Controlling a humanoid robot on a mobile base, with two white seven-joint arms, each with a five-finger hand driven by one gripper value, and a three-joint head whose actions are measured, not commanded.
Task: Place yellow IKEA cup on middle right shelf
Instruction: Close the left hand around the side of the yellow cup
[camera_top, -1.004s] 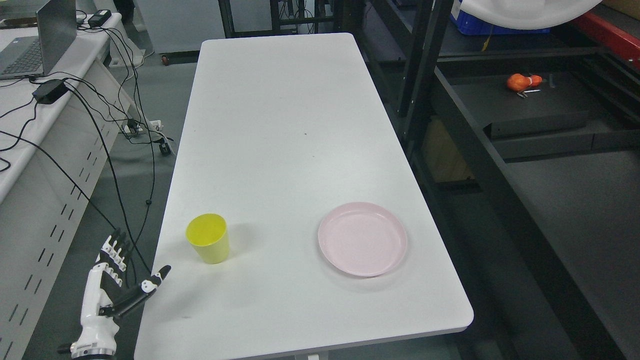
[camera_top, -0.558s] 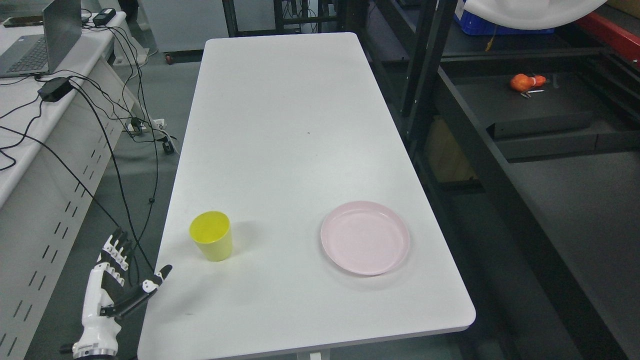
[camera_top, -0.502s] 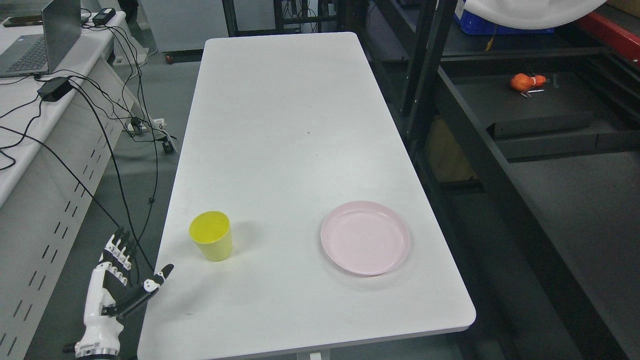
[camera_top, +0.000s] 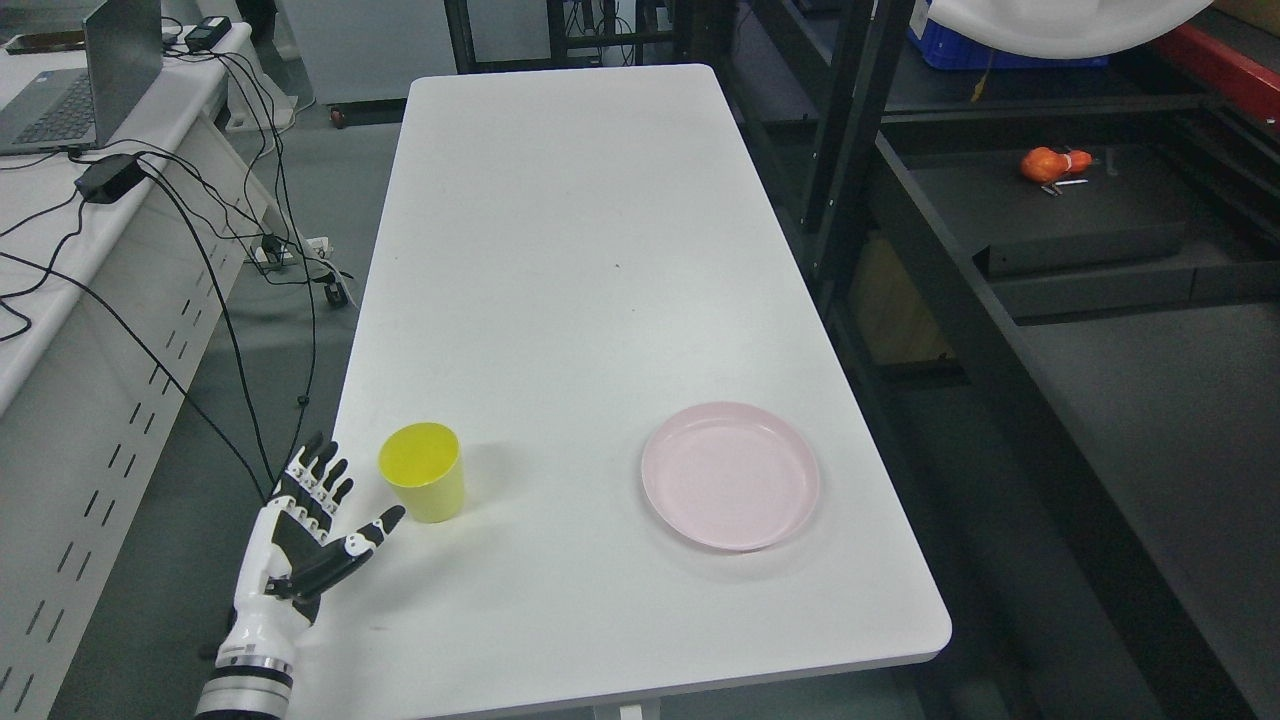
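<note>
In the head view, the yellow cup (camera_top: 422, 484) stands upright on the white tabletop (camera_top: 580, 280), near its left edge and toward the front. The left hand (camera_top: 300, 545) is at the front left corner, just beside the cup but not touching it; its fingers (camera_top: 318, 478) are spread and it holds nothing. A pink plate (camera_top: 730, 476) lies near the right edge, well apart from the cup.
</note>
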